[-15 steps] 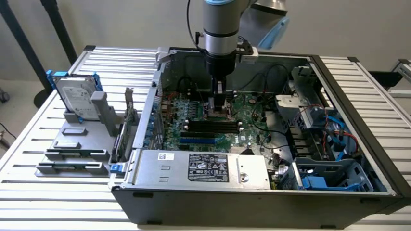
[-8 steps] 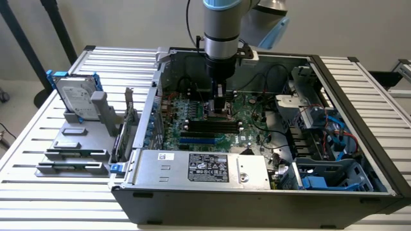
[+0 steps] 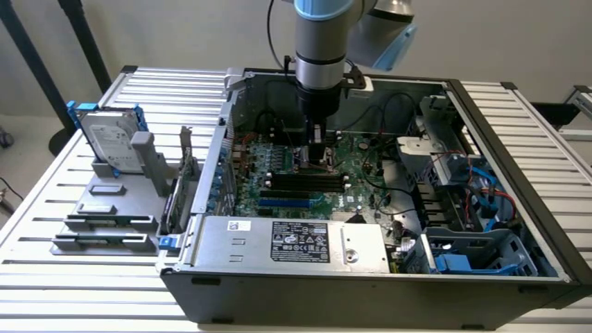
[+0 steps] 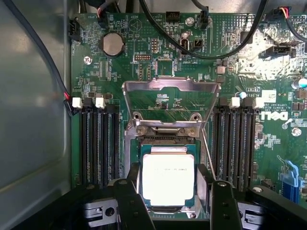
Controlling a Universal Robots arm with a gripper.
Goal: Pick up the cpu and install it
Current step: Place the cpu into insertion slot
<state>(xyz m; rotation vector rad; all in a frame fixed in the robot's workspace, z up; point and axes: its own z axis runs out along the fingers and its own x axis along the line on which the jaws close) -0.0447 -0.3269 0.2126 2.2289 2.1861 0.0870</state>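
The worktop [image 3: 65,288] carried the open computer case [image 3: 370,295], and the arm [image 3: 319,41] reached straight down into it, over the far middle part of the motherboard [image 4: 158,72]. On the board, the socket's metal frame [image 4: 170,88] stood lifted open, with dark memory slots [image 4: 98,143] on both sides. The claw [image 4: 169,182] was clenched on the cpu [image 4: 168,178]: its fingers [image 4: 133,179] touched two opposite edges. The chip lay flat, directly below the claw, over the open socket or seated in it; I could not tell which. Being square, it had no long axis.

cpu [image 4: 168,178] markings washed out; corners behind end effector [image 4: 168,184].
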